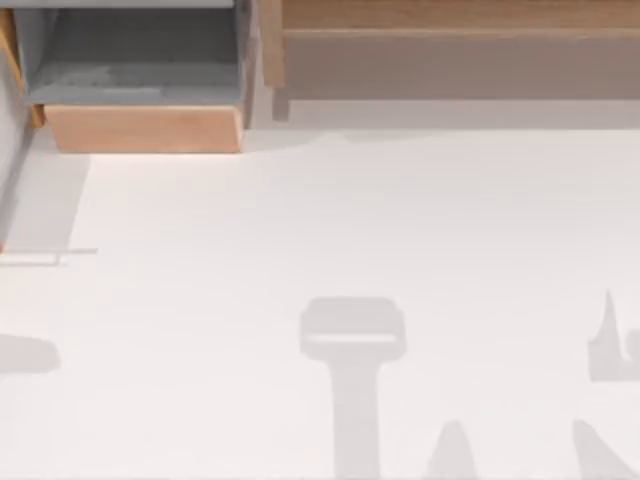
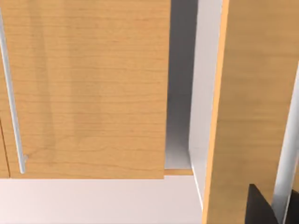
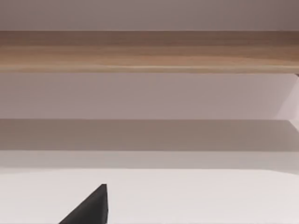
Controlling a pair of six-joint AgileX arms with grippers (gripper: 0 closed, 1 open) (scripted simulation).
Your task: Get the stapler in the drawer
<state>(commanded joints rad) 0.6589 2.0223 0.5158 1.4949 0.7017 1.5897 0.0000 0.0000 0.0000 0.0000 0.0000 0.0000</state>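
Top view, how many drawers?
One: boxy drawer (image 1: 145,128) with grey inner walls and floor and a light tan wood front, pulled open at the far left corner of the white table (image 1: 330,220).
Anything beside it?
One long wooden shelf unit (image 1: 450,40), just to its right along the far edge. Several soft grey shadows on the tabletop nearer the camera.
Left wrist view?
Two tan wood panels with a grey gap between, one slim metal bar handle (image 2: 11,102) on each panel (image 2: 93,88). Dark tip of the left gripper (image 2: 259,207) close against the narrower panel. Released or clenched: cannot tell.
Right wrist view?
Same shelf unit (image 3: 149,51) across the table, well apart from one dark tip of the right gripper (image 3: 88,210). Grip: cannot tell either.
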